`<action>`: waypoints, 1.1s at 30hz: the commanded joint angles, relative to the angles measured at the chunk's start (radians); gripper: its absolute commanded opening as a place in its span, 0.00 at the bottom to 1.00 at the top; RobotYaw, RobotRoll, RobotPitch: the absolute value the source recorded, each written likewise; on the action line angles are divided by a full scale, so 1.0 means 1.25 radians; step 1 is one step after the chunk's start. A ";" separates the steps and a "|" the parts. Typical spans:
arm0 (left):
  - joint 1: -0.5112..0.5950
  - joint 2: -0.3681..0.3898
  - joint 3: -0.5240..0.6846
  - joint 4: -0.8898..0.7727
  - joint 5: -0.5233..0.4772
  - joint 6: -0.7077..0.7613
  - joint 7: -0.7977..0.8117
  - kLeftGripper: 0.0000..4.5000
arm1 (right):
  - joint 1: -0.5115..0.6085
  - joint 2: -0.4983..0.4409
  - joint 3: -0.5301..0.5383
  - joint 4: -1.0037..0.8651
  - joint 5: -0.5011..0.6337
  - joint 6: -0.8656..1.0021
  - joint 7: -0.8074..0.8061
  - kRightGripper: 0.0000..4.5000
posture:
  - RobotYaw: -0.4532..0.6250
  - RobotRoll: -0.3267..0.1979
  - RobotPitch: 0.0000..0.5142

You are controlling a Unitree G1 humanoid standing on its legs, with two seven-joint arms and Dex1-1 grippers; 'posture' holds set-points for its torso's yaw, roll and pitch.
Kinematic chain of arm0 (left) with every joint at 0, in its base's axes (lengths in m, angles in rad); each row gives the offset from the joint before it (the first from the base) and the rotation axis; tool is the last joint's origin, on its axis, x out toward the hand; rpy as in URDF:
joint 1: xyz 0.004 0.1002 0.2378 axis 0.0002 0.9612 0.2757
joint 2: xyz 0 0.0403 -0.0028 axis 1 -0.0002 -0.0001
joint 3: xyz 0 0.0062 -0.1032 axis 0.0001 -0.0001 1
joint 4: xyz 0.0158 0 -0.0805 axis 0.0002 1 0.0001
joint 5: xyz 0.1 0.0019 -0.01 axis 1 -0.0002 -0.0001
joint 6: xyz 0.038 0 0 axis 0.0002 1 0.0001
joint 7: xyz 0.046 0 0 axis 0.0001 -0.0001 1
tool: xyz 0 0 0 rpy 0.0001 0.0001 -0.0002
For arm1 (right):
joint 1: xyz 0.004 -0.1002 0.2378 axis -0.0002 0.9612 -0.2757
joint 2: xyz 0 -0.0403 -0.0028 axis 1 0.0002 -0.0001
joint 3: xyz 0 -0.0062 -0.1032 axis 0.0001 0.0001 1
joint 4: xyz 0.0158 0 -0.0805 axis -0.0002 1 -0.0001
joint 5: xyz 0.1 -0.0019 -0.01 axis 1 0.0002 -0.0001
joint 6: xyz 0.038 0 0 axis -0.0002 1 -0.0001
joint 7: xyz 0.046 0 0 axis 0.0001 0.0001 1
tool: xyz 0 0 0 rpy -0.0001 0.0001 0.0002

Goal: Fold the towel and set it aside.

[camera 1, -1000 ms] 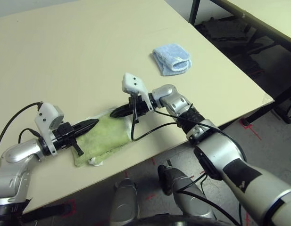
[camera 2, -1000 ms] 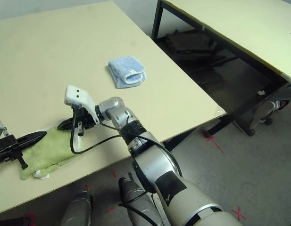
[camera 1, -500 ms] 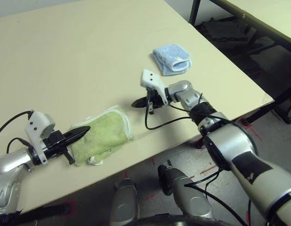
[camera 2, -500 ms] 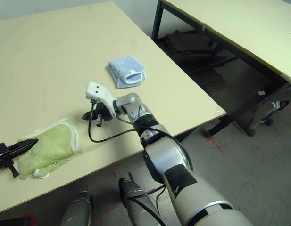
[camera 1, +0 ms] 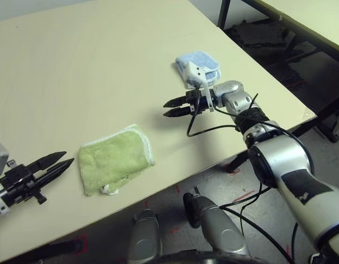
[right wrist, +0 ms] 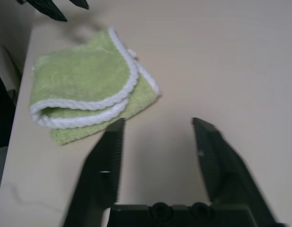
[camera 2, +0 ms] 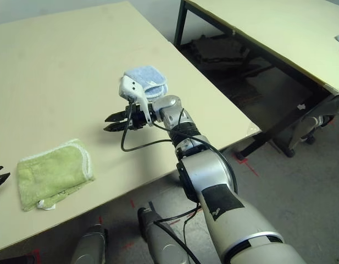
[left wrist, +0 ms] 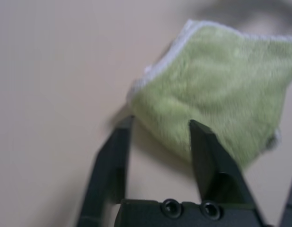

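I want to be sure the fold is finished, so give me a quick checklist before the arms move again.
1. Towel folded into a compact stack: ok.
2. Towel lies flat on the table, near its front edge: ok.
3. Left gripper open, off the towel: ok.
4. Right gripper open, nothing held: ok.
5. Blue cloth lies apart from the towel: ok.
6. Towel in its final set-aside spot: cannot tell.

Green towel (camera 1: 115, 159): fluffy terry cloth, white stitched edging. Table (camera 1: 76, 71): smooth matt beige top. Fingers (right wrist: 108, 165): matt black plastic.
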 commanded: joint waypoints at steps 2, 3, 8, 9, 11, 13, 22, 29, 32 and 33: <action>0.033 -0.016 0.013 0.012 0.039 -0.056 -0.023 0.94 | 0.026 -0.015 -0.032 0.010 0.023 -0.065 0.033 1.00 | 0.40 0.62 0.37; 0.038 -0.017 0.013 0.016 0.043 -0.063 -0.027 1.00 | 0.030 -0.019 -0.033 0.014 0.022 -0.081 0.038 1.00 | 0.40 0.62 0.37; 0.040 -0.021 0.012 0.042 0.044 -0.069 -0.025 1.00 | 0.039 -0.039 -0.050 0.043 0.023 -0.118 0.058 1.00 | 0.39 0.62 0.36; 0.037 -0.019 0.013 0.047 0.036 -0.057 -0.023 1.00 | 0.040 -0.042 -0.050 0.050 0.018 -0.124 0.059 1.00 | 0.39 0.62 0.36; 0.025 -0.014 0.025 0.047 -0.038 0.037 -0.004 1.00 | 0.041 -0.047 -0.045 0.056 0.010 -0.136 0.067 1.00 | 0.39 0.62 0.36; 0.028 -0.003 0.041 0.043 -0.139 0.171 0.005 1.00 | 0.043 -0.048 -0.043 0.058 0.008 -0.147 0.074 1.00 | 0.39 0.62 0.35; 0.104 0.074 0.126 0.109 -0.538 0.725 0.045 1.00 | 0.049 -0.049 -0.041 0.059 0.001 -0.175 0.089 1.00 | 0.38 0.62 0.36; 0.147 0.096 0.128 0.135 -0.542 0.832 0.040 1.00 | 0.040 -0.057 -0.043 0.065 0.001 -0.177 0.092 1.00 | 0.38 0.62 0.36; 0.151 0.098 0.131 0.139 -0.541 0.849 0.033 1.00 | 0.040 -0.058 -0.040 0.065 0.000 -0.180 0.093 1.00 | 0.37 0.62 0.35; 0.153 0.097 0.129 0.141 -0.530 0.845 0.025 1.00 | 0.040 -0.058 -0.039 0.065 0.000 -0.181 0.093 1.00 | 0.37 0.62 0.35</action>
